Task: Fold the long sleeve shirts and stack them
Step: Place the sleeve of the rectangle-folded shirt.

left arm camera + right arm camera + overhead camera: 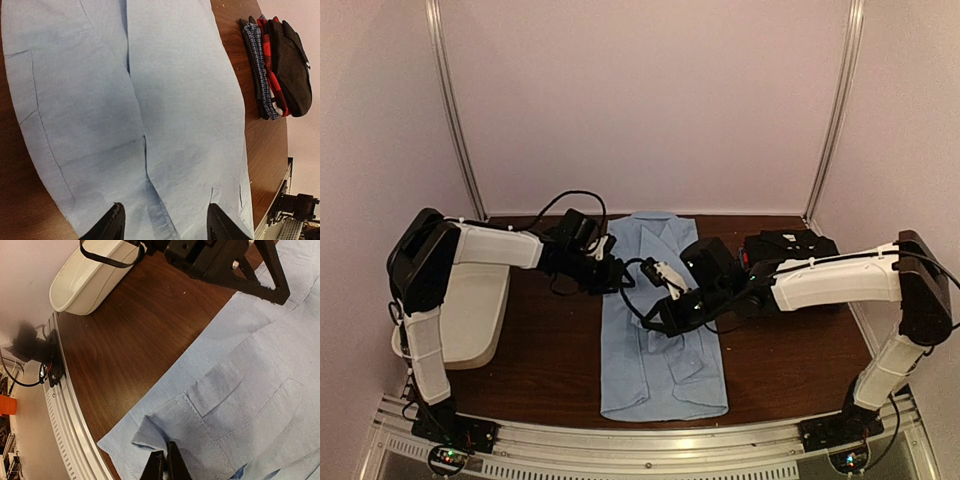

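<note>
A light blue collared shirt [655, 385] lies lengthwise down the middle of the table, its sleeves folded in over its front. My left gripper [617, 272] hovers over the shirt's upper left part. In the left wrist view the left gripper [166, 224] is open above the cloth [175, 100], with nothing between its fingers. My right gripper [656, 322] is over the shirt's middle. In the right wrist view the right gripper [166, 466] is shut on a raised fold of the shirt [250, 390] by the sleeve cuff. A stack of folded shirts [790, 248], black on top, sits at the back right.
The folded stack [280, 65] shows black, red check and blue check layers. A white plastic tub [475, 310] stands at the left edge under the left arm, and it also appears in the right wrist view [85, 282]. A metal rail [650, 440] runs along the near edge.
</note>
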### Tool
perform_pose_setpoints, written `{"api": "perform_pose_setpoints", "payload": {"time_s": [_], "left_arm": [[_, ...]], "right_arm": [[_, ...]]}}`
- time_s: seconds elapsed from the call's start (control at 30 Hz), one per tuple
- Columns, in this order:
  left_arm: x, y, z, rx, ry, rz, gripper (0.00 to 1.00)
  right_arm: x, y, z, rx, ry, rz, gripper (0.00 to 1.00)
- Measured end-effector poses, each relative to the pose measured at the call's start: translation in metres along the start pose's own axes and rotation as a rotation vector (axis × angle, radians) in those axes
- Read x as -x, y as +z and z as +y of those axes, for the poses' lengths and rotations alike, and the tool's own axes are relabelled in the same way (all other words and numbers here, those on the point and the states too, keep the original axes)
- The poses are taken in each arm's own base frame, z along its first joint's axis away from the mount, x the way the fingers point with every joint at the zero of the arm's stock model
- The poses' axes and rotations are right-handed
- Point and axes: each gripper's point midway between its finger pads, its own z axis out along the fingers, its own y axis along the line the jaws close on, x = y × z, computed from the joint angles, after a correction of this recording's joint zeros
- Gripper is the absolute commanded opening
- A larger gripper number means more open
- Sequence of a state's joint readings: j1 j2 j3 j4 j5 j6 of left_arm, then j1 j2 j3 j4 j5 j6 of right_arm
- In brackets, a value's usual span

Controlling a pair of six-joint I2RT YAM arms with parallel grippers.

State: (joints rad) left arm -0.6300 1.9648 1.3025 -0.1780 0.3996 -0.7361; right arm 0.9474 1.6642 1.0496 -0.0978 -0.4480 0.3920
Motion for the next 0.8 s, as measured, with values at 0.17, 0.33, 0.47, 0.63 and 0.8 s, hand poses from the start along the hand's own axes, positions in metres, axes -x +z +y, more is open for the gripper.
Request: {"api": "perform_pose_setpoints", "payload": {"time_s": [0.17,0.33,0.47,0.63,0.8], "left_arm": [[-0.014,0.017,0.002,-0.056,-0.055,0.057,0.65],[-0.020,0.024,-0.007,-0.144,-0.127,0.080,0.65],[-0.010,0.024,-0.022,-0.225,-0.161,0.058,0.44],[-0.003,0.024,-0.032,-0.276,-0.180,0.049,0.13],[0.001,0.023,-0.038,-0.294,-0.170,0.047,0.00]], "right_arm": [[0.016,-0.014,0.004,-0.018,-0.011,-0.064,0.04],[0.025,-0.024,0.007,-0.028,-0.020,-0.099,0.04],[0.025,-0.024,0.007,-0.030,-0.020,-0.099,0.05],[0.024,-0.024,0.006,-0.032,-0.019,-0.096,0.05],[0.024,-0.024,0.006,-0.033,-0.019,-0.093,0.05]]}}
